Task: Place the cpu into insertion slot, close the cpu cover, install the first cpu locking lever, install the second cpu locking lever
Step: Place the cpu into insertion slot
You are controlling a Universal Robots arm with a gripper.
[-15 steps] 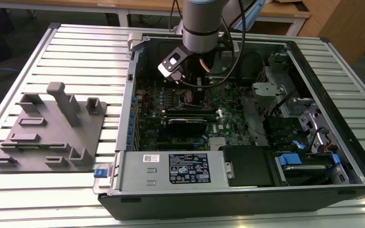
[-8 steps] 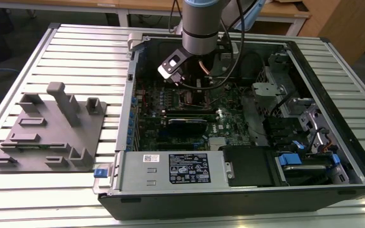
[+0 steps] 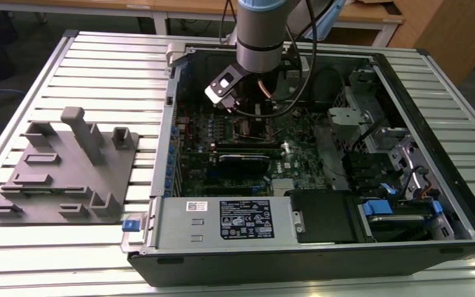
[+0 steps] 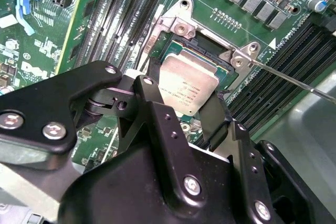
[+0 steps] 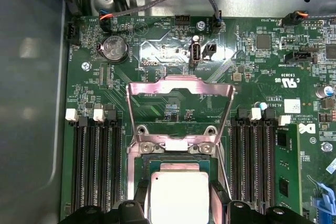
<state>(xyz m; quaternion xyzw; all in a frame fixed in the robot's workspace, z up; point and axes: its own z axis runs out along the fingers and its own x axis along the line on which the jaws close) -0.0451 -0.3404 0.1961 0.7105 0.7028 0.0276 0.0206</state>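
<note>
In both wrist views the cpu (image 4: 186, 85) (image 5: 177, 190), a small square chip with a silvery top, sits level over the dark-framed insertion slot (image 4: 210, 43). My gripper (image 4: 181, 95) (image 5: 178, 205) is shut on the cpu, one black finger (image 4: 151, 74) against each of two opposite edges. The cpu cover (image 5: 180, 88), a thin silvery frame, stands swung open beyond the slot on its hinge. A thin metal locking lever (image 4: 294, 80) sticks out free beside the slot. In the exterior view the gripper (image 3: 235, 104) hangs low inside the open computer case, over the green motherboard (image 3: 246, 154).
Black memory slots (image 5: 97, 166) (image 5: 257, 161) flank the socket on both sides. Cables (image 3: 308, 93) hang by the arm. The case wall (image 3: 435, 124) and power supply (image 3: 221, 219) border the board. A grey fixture with pegs (image 3: 64, 167) stands on the slatted table at the exterior view's left.
</note>
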